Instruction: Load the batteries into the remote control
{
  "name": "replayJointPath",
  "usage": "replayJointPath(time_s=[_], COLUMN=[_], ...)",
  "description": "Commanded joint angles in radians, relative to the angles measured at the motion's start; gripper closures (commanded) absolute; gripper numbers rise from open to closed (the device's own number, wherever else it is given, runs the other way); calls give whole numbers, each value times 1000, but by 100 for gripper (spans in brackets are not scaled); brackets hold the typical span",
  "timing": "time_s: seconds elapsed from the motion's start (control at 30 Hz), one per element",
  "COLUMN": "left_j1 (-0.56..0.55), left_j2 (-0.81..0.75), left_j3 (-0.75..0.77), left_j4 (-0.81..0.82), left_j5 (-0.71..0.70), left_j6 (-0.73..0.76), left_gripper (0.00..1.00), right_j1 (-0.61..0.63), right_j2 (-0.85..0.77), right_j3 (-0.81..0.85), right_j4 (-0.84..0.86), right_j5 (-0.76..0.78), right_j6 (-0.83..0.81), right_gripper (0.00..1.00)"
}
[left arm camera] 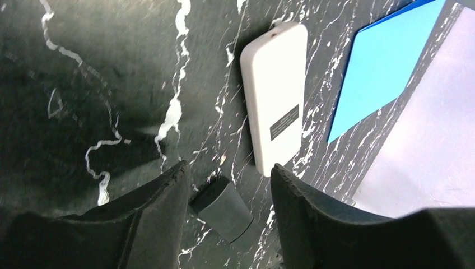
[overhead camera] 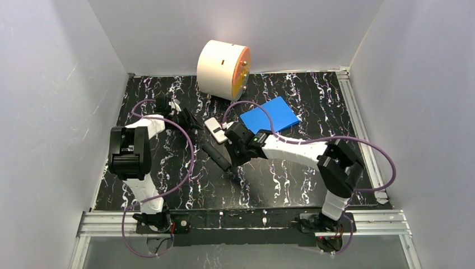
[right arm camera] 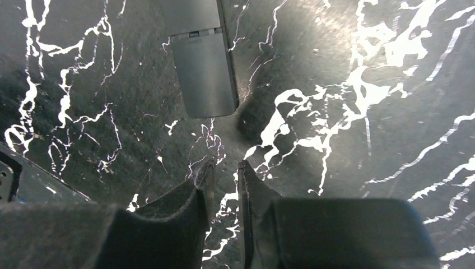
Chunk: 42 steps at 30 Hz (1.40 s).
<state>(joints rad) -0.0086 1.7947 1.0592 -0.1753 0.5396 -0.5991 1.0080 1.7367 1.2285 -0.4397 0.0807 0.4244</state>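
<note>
A dark grey remote control lies on the marbled table, and a white remote lies label side up just beyond it. My left gripper is open, its fingers straddling one end of the dark remote, with the white remote ahead. From the top view the left gripper is beside the white remote. My right gripper hovers just short of the dark remote's other end; only a narrow gap separates its jaws and nothing is between them. The batteries are out of view.
A white spool with an orange face stands at the back. A blue sheet lies right of the white remote and also shows as the blue sheet in the left wrist view. White walls enclose the table. Purple cables loop over both arms.
</note>
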Motion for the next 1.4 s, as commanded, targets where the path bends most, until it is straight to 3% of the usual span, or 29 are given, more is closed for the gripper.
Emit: replayJointPath(time_s=[0.0, 0.23, 0.87, 1.17, 1.37], left_j1=[-11, -22, -84, -86, -85], left_j2=[31, 71, 76, 51, 32], left_j3=[56, 35, -70, -135, -113], left_j4=[16, -8, 21, 15, -8], left_j5=[70, 86, 137, 126, 97], left_j6=[-1, 7, -23, -15, -9], left_gripper=[49, 52, 63, 63, 62], right_j1=[8, 12, 11, -12, -17], right_j2=[66, 169, 249, 287, 262], right_j3=[23, 84, 170, 241, 230], right_j4=[-5, -6, -32, -60, -33], right_j5=[-36, -51, -26, 4, -15], right_j6=[30, 24, 27, 39, 22], right_gripper=[72, 72, 71, 71, 64])
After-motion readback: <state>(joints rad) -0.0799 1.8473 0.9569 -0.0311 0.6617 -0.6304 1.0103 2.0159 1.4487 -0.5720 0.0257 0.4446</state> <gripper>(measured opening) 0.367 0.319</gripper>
